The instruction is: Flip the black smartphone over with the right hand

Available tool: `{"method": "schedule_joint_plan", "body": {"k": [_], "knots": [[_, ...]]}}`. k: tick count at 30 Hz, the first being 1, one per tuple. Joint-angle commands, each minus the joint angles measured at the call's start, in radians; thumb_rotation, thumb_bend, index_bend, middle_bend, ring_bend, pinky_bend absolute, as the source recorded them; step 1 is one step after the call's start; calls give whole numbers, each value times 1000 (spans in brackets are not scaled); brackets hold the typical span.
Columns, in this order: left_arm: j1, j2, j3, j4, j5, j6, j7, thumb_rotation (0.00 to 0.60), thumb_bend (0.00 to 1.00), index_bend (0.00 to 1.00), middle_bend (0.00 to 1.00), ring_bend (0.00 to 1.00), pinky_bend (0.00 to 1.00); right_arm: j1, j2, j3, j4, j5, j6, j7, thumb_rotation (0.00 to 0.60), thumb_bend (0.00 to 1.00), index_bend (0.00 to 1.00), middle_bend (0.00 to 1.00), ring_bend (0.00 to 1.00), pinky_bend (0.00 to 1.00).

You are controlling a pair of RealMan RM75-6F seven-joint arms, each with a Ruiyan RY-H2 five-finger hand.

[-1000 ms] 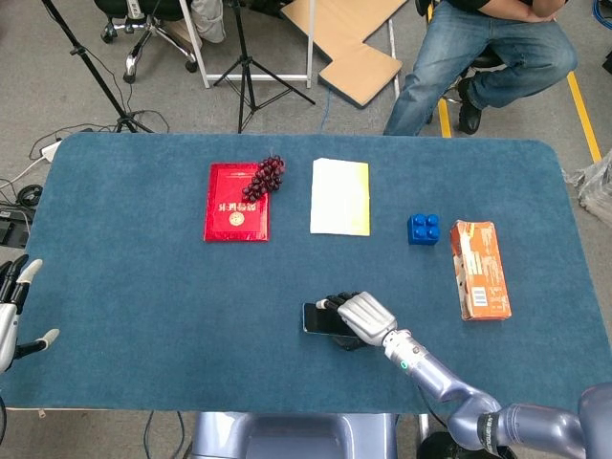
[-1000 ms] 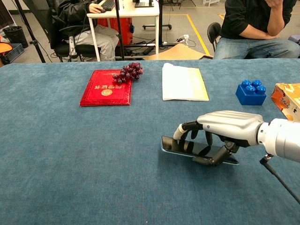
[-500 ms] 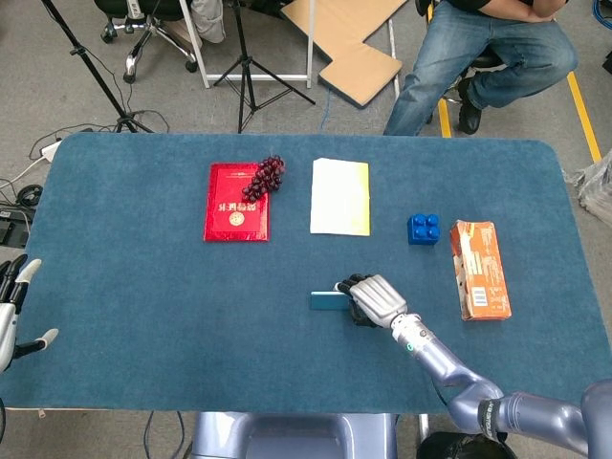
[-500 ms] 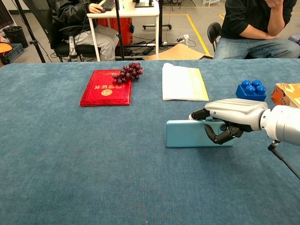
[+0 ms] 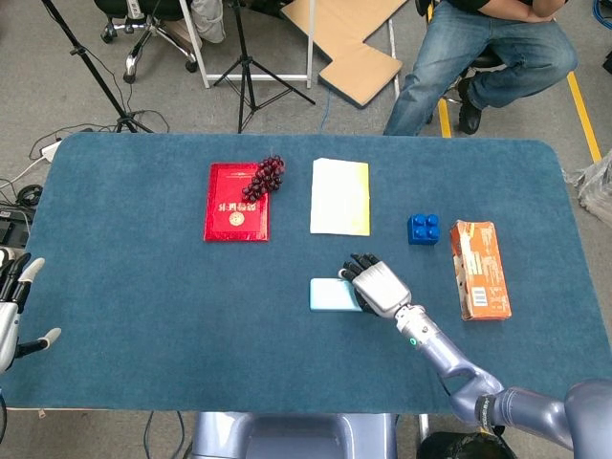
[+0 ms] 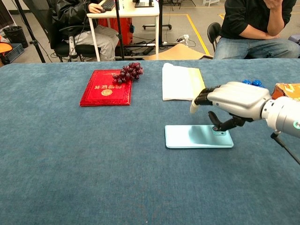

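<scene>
One smartphone lies flat on the blue worktop, its light blue back facing up. Above its right end hovers the right hand, fingers spread, holding nothing. At the worktop's left edge, the left hand hangs open and empty.

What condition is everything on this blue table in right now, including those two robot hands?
Smartphone: lying flat, pale blue back up, camera end under the right hand.
Right hand: above the phone's right end, fingers apart, holding nothing.
Left hand: at the table's left edge, fingers apart, holding nothing.
Red booklet: closed, flat.
Grapes: resting on the booklet's corner.
Yellow-white booklet: closed, flat.
Blue brick: studs up.
Orange box: lying flat, closed.
</scene>
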Motion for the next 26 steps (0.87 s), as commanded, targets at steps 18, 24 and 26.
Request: {"method": "schedule_joint_plan", "body": {"k": [18, 24, 26], "knots": [[15, 15, 11, 5, 42, 35, -44, 600, 0, 0, 0, 0, 0, -295, 268, -92, -251, -143, 540, 116, 600, 22, 43, 21, 0, 0], [26, 3, 15, 24, 82, 77, -50, 600, 0, 0, 0, 0, 0, -445, 362, -125, -357, -91, 654, 141, 600, 0, 17, 0, 0, 0], [32, 1, 19, 29, 96, 91, -55, 600, 0, 0, 0, 0, 0, -481, 372, -128, -357, -84, 685, 144, 600, 0, 17, 0, 0, 0]]}}
